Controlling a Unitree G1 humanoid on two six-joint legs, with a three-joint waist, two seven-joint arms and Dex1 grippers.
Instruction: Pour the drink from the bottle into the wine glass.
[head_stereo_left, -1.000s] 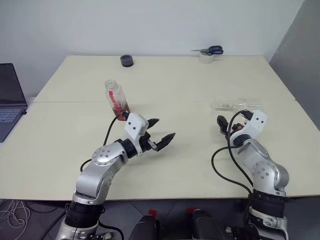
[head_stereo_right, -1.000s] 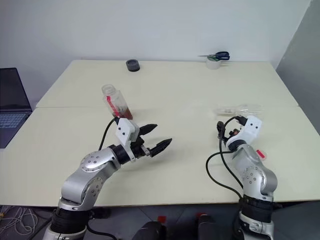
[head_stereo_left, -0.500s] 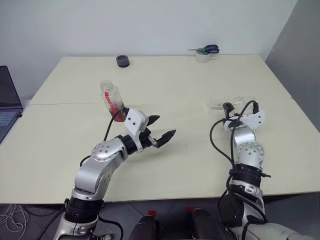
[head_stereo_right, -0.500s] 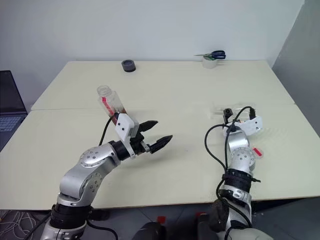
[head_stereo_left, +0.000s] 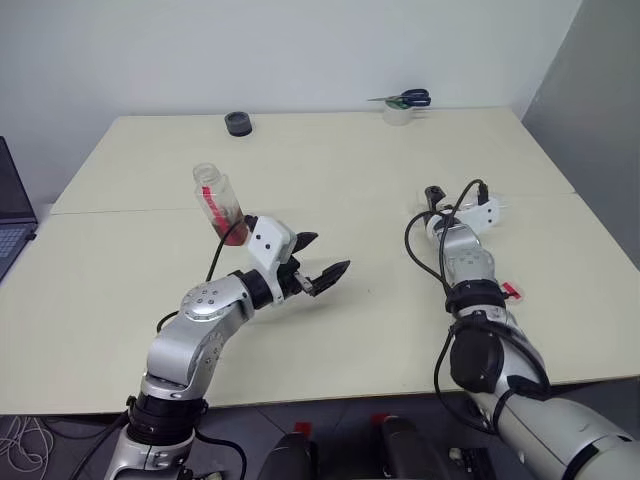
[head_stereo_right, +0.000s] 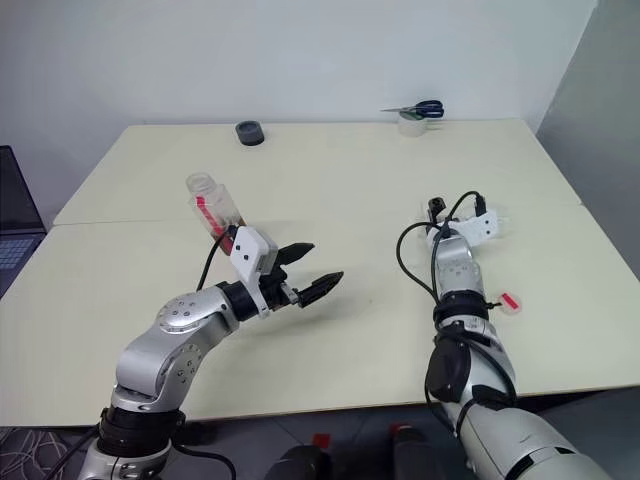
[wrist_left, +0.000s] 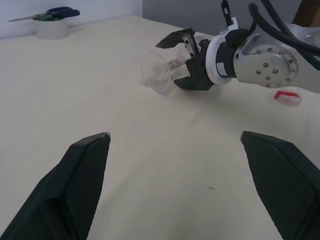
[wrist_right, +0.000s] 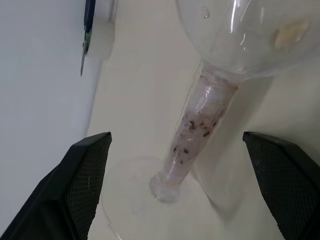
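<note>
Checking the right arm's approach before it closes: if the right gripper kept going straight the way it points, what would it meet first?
Most likely the wine glass, lying on its side on the table. Its stem runs between the open fingers of the right gripper, though how near is hard to judge.

Both arms are silver-grey metal with rounded joint housings dotted with small screws. Each ends in a white wrist block and a gripper of two black, textured, pointed fingers. Black cables loop alongside each forearm.
</note>
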